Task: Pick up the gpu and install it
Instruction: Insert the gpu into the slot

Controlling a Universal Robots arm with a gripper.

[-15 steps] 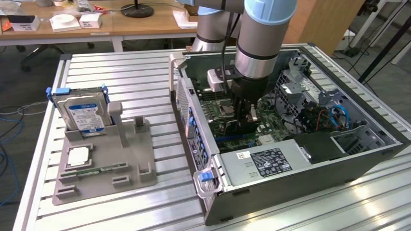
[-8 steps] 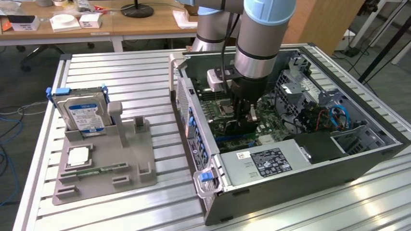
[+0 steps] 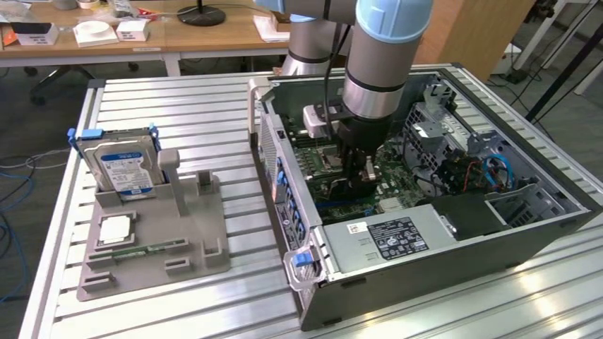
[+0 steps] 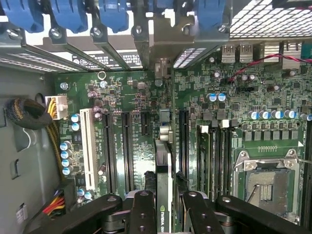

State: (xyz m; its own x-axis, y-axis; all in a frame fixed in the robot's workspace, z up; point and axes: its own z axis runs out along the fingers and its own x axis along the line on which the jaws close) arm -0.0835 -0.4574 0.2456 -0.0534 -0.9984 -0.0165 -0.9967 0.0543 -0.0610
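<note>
Reaching down inside the open computer case (image 3: 443,233), fingers (image 4: 142,214) clamping the gpu (image 4: 163,195) edge-on, holding it upright just above the green motherboard (image 4: 146,102) slots.

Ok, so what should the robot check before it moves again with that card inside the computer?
1. gpu held between the gripper fingers: ok.
2. Card edge-on, pointing at the motherboard: ok.
3. Card lined up with a slot: cannot tell.
4. Card seated in a slot: cannot tell.
5. Arm inside the open computer case, over the board: ok.
6. Hard drive in its grey holder, apart from the case: ok.
</note>
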